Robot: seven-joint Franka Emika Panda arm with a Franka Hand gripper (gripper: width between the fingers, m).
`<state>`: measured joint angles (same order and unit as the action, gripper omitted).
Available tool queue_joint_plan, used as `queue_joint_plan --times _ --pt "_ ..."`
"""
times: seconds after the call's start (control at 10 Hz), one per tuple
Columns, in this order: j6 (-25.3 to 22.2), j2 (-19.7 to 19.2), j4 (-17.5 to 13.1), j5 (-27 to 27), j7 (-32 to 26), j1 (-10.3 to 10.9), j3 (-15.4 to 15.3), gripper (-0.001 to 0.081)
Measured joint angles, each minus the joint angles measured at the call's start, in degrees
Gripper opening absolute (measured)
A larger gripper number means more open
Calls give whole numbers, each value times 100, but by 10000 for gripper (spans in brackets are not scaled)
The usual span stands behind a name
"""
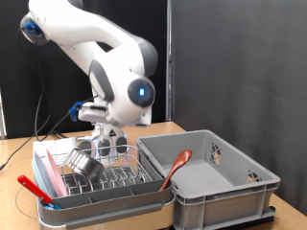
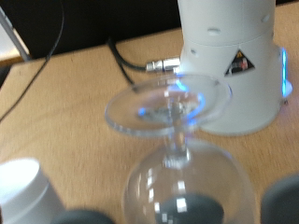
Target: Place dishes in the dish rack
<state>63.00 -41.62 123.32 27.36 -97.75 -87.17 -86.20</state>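
My gripper (image 1: 104,134) hangs over the dish rack (image 1: 144,196), a pale tray with a wire grid at the exterior view's lower left. A clear stemmed glass (image 1: 103,147) stands in the rack. In the wrist view the glass (image 2: 173,112) stands among the dark round knobs of the rack, its round foot pointing away. A shiny steel bowl (image 1: 84,165) sits tilted in the rack. The reddish-brown spoon (image 1: 176,171) stands in the rack's utensil holder.
The deep grey crate stands right of the rack. Red-handled (image 1: 32,186) and pink (image 1: 48,177) items stand at the rack's left end. The robot's white base (image 2: 229,65) and cables (image 2: 131,61) are on the wooden table behind. A white round object (image 2: 23,191) lies near the glass.
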Motion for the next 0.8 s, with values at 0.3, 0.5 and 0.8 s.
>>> queue_joint_plan --times 0.3,0.5,0.8 --pt "298 -9 -163 178 -120 -456 -852 803" --pt "421 -46 -329 158 -244 -654 -1333 803" --pt "524 -120 -676 -422 -246 -813 -1832 803"
